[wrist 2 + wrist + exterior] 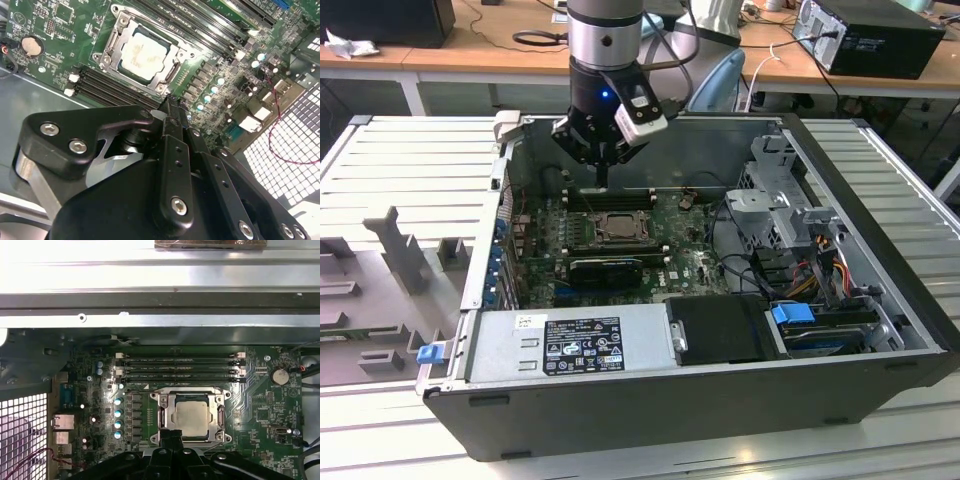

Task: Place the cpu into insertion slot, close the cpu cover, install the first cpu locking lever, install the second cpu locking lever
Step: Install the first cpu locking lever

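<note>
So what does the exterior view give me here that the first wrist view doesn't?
Exterior view alone: the whole open computer case, the power supply along its near side, the drive bays with blue tabs, and the arm's gripper hanging above the board beside the memory slots.

First wrist view alone: the coin battery, the row of capacitors, and the perforated panel.

Both: the cpu lying in the insertion slot with the cpu cover down around it, and the memory slots.
</note>
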Controlling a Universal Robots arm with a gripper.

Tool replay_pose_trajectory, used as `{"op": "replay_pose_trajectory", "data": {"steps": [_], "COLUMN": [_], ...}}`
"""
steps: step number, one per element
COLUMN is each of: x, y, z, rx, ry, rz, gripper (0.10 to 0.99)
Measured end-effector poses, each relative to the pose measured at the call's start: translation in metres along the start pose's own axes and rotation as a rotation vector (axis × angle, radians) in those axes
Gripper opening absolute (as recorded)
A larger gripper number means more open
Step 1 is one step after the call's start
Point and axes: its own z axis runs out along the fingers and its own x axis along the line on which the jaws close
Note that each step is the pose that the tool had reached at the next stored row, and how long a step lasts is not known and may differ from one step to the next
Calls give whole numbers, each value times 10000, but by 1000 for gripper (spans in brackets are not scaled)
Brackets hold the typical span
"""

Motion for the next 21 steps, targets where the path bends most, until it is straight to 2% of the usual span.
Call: {"op": "replay_pose_trajectory", "data": {"steps": [6,9,21], "x": [34,169,218], "y": [-1,-3,-6], "z": [3,21,49], "rx": [0,-6,-6], "ry": [0,1,1], "rz": [-1,0,-1], "gripper": [106,106,106]}}
